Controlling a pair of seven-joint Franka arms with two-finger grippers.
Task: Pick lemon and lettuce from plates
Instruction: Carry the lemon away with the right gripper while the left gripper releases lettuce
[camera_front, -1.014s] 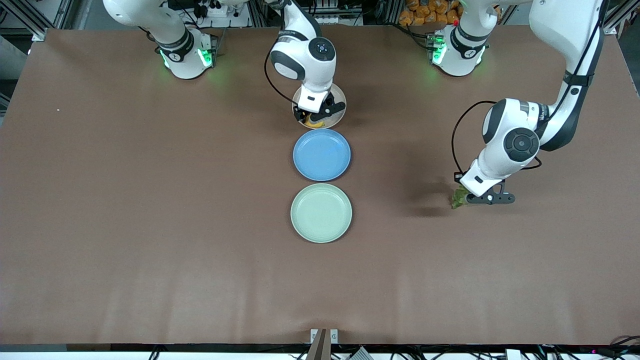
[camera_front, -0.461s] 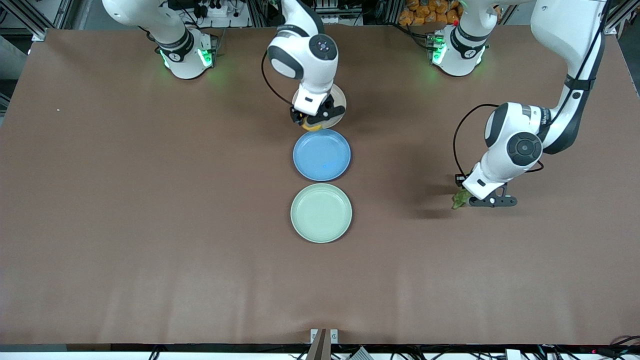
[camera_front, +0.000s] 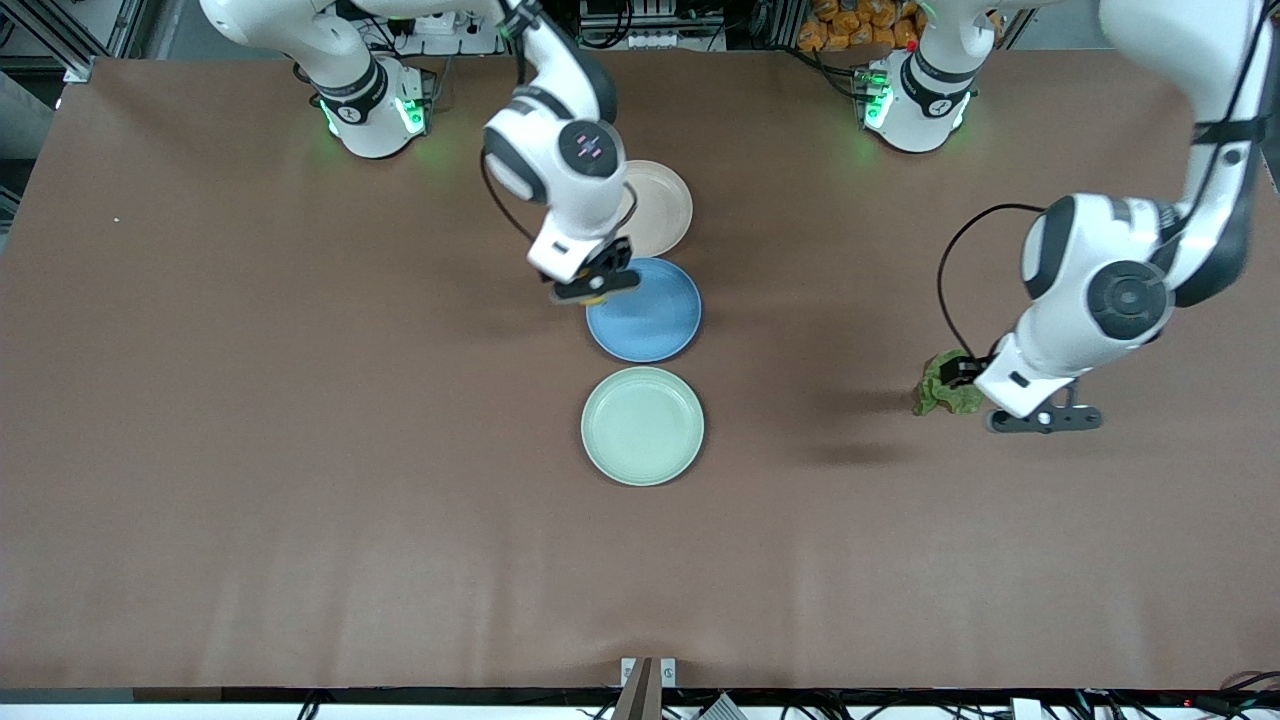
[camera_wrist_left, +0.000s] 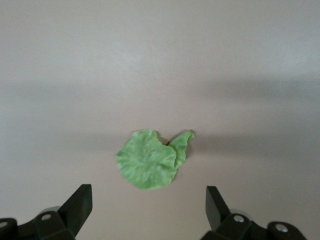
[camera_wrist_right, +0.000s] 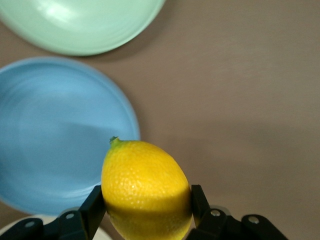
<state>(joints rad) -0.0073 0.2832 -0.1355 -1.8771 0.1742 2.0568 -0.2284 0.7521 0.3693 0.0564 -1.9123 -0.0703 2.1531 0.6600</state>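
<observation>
I see three round shallow plates in a row down the middle of the table. The beige-cream plate (camera_front: 660, 205) is farthest from the front camera, and what I can see of it is bare, though the right arm covers part of it. The blue plate (camera_front: 648, 312) sits next in line and the pale mint green plate (camera_front: 642, 426) is nearest the camera; both are empty.

The table itself is a wide brown matte surface (camera_front: 300, 450). Along its edge by the robot bases I can make out metal framing, cables and a heap of orange items (camera_front: 850, 25).

My right gripper (camera_front: 594, 291) hangs in the air over the rim of the blue plate on the side toward the right arm's end, with its arm bent down from its base. Its jaws are clamped on the small oval yellow lemon (camera_wrist_right: 146, 189), one black finger on each flank, stem end pointing away from the wrist.

My left gripper (camera_wrist_left: 149, 207) is up over the bare table toward the left arm's end, well apart from the plates. Its jaws stand wide apart and hold nothing. The ruffled green lettuce leaf (camera_wrist_left: 152, 159) lies flat on the brown surface below it, in line with the gap between the fingers.
</observation>
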